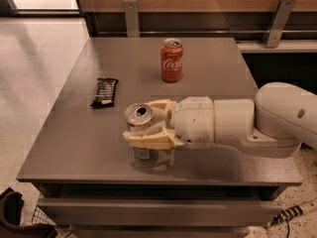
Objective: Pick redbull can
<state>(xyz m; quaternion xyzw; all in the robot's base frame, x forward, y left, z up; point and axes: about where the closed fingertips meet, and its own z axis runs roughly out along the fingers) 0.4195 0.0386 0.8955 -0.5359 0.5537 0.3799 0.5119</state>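
I saw the cream-coloured two-finger gripper [141, 125] near the front of the flat grey metal table [74, 148], reaching in from the right on its bulky white arm [237, 123]. Its jaws were closed on the slim, tall silver redbull can [138, 115], one finger [146, 140] across the near side and the other behind. The can stood upright. Its shiny round lid faced up with a dark opening, and its lower body showed beneath the near finger, the print too faint to read. A shorter red Coca-Cola can [171, 61] stood well behind it, and a dark flat snack bar wrapper [105, 92] lay to the left.
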